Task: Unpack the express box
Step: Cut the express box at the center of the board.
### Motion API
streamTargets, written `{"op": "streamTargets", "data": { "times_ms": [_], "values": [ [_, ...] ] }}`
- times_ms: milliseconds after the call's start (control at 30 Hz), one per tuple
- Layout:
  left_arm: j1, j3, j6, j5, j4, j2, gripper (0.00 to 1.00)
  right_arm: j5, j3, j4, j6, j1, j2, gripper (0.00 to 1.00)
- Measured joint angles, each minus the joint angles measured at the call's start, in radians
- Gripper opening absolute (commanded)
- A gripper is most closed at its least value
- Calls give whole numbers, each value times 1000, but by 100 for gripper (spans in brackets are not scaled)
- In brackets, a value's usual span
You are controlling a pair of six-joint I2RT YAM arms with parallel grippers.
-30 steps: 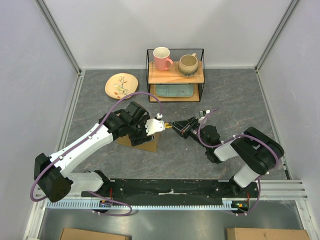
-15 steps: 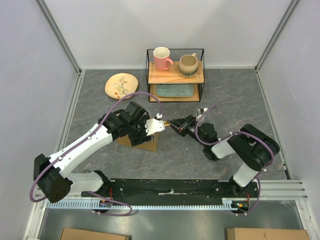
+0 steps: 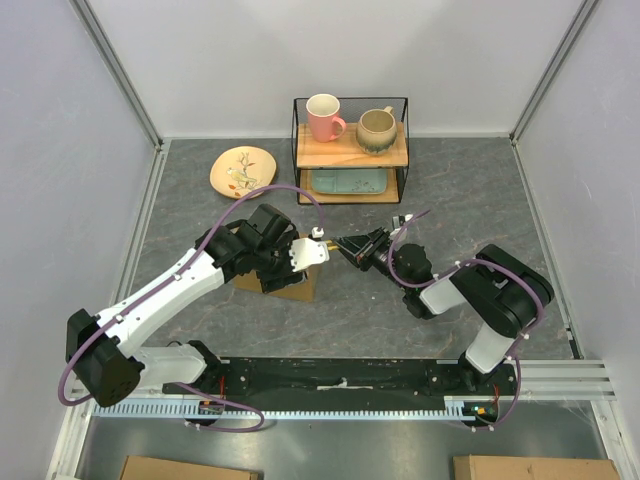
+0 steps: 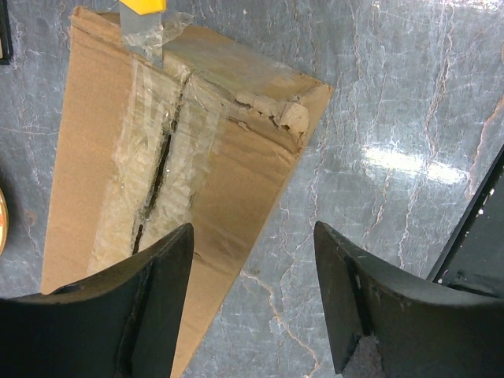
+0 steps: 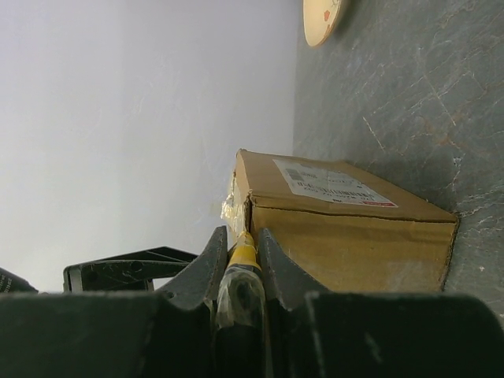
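The express box [image 4: 94, 157] — creased brown cardboard, crinkled clear tape [image 4: 150, 150] split along its seam — lies left of centre on the grey marbled surface [image 4: 394, 118]. The left end effector [image 4: 252, 232] hangs wide over its edge; the right end effector [image 5: 240, 236] pinches a yellow-handled cutter [image 5: 242, 258] at its taped end.

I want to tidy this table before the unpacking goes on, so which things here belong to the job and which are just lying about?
In use: brown taped cardboard express box; yellow-handled cutter in the right gripper; open left gripper by the box.
Lying about: pink mug, beige mug, wire-and-wood rack, teal tray, round flowered plate.
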Motion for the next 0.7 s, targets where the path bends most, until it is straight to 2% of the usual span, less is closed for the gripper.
{"op": "streamTargets", "data": {
  "times_ms": [700],
  "values": [
    [0,0,0,3,0,0,68,-1,-56,14,-24,-26,-60,0]
  ]
}}
